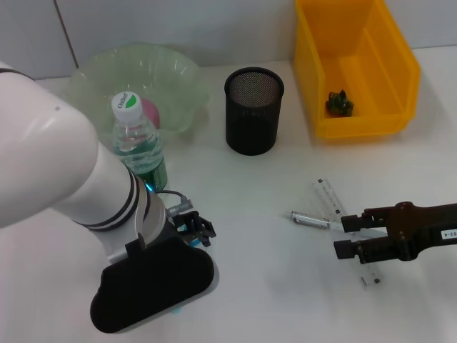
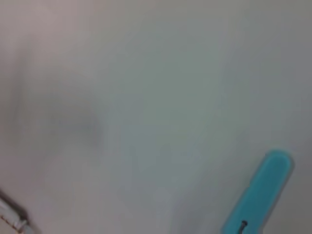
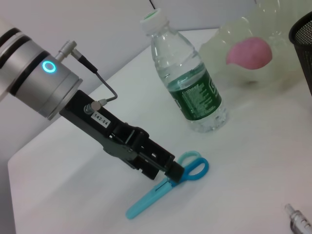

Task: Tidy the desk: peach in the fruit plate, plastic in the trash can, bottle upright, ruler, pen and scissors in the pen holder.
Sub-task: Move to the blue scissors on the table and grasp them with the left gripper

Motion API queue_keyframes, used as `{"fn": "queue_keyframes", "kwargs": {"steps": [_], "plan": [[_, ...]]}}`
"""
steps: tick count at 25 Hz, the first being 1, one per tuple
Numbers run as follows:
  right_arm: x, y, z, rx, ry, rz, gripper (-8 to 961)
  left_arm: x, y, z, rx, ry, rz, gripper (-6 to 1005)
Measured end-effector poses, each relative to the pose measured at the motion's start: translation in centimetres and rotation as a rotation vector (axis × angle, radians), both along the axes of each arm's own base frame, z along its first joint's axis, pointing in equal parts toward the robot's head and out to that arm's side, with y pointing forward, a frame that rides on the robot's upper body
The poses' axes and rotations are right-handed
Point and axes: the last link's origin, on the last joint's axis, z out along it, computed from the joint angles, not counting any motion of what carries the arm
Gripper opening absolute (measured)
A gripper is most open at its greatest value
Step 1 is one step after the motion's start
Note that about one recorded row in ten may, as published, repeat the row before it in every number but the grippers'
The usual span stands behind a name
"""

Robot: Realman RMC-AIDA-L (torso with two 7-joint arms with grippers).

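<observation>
Left gripper (image 3: 171, 174) down on scissors (image 3: 165, 189), bottle (image 3: 187, 83) upright

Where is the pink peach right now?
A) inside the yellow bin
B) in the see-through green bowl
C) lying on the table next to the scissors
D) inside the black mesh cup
B: the pink peach sits inside the see-through green bowl, just behind the upright water bottle.

Bottle (image 1: 137, 136) stands just behind scissors (image 3: 165, 186); table (image 1: 257, 286) bare toward pen holder (image 1: 253, 111).
</observation>
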Motion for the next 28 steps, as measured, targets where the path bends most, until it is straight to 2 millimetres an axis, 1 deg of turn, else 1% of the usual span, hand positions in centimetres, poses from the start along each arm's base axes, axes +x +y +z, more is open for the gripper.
{"fn": "queue_keyframes", "kwargs": {"steps": [4, 5, 8, 10, 22, 28], "plan": [[-0.1, -0.1, -0.2, -0.003, 0.008, -0.004, 669, 0.0, -0.1, 0.1, 0.000, 0.000, -0.005, 800], [-0.1, -0.1, -0.3, -0.004, 0.010, -0.006, 669, 0.0, -0.4, 0.2, -0.026, 0.004, -0.017, 800], [-0.2, -0.2, -0.5, -0.006, 0.015, -0.008, 669, -0.1, -0.5, 0.2, -0.037, 0.007, -0.019, 800], [-0.1, -0.3, -0.7, -0.007, 0.016, -0.011, 668, -0.1, -1.0, -0.1, -0.080, 0.021, -0.041, 800], [-0.4, -0.2, -1.2, -0.007, 0.018, -0.005, 667, -0.8, -1.2, -0.2, -0.138, 0.049, -0.091, 799], [-0.3, -0.3, -1.4, -0.003, 0.016, -0.010, 666, -0.7, -1.3, -0.2, -0.163, 0.061, -0.131, 799]]}}
